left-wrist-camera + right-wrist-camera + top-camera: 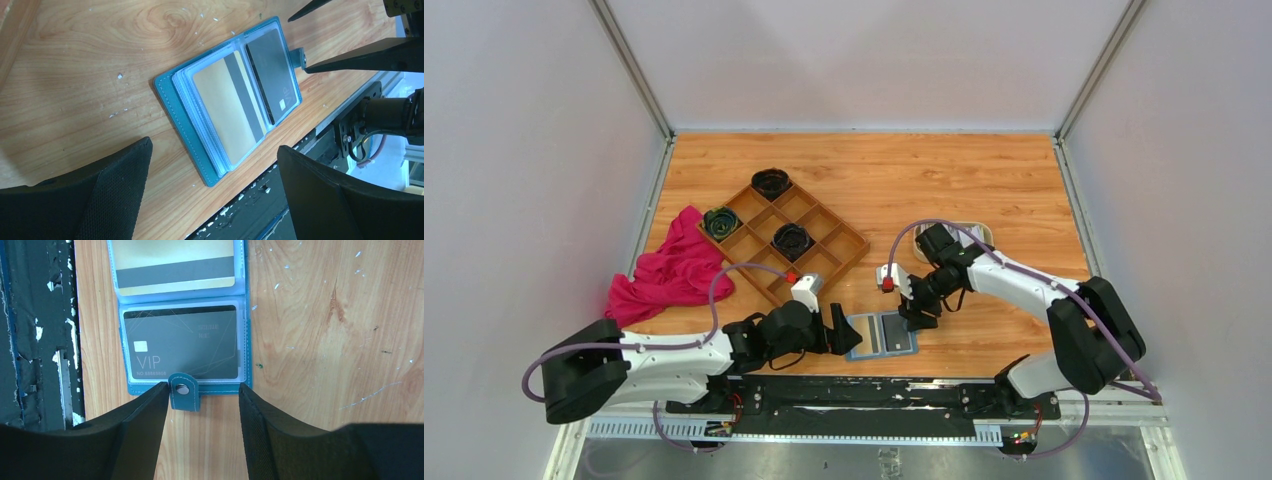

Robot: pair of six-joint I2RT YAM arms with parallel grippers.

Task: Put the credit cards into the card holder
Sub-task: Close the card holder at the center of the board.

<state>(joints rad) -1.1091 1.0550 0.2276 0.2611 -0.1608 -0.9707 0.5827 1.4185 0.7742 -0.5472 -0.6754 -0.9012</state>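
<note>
The teal card holder (882,335) lies open and flat near the table's front edge. A gold credit card with a grey stripe (220,107) sits in its left clear sleeve and a dark VIP card (270,75) in its right one. My left gripper (839,330) hovers just left of the holder, wide open and empty, its fingers either side of the holder's near corner (215,147). My right gripper (203,386) stands open at the holder's right edge. The snap tab (183,392) lies between its fingers, right beside the left finger (145,415). The dark card (180,342) and gold card (175,265) show beyond.
A brown compartment tray (824,225) with three dark bundles stands at the back left, with a pink cloth (669,270) beside it. A cream tray (972,232) lies partly hidden behind the right arm. The black base rail (864,390) runs along the table's front edge.
</note>
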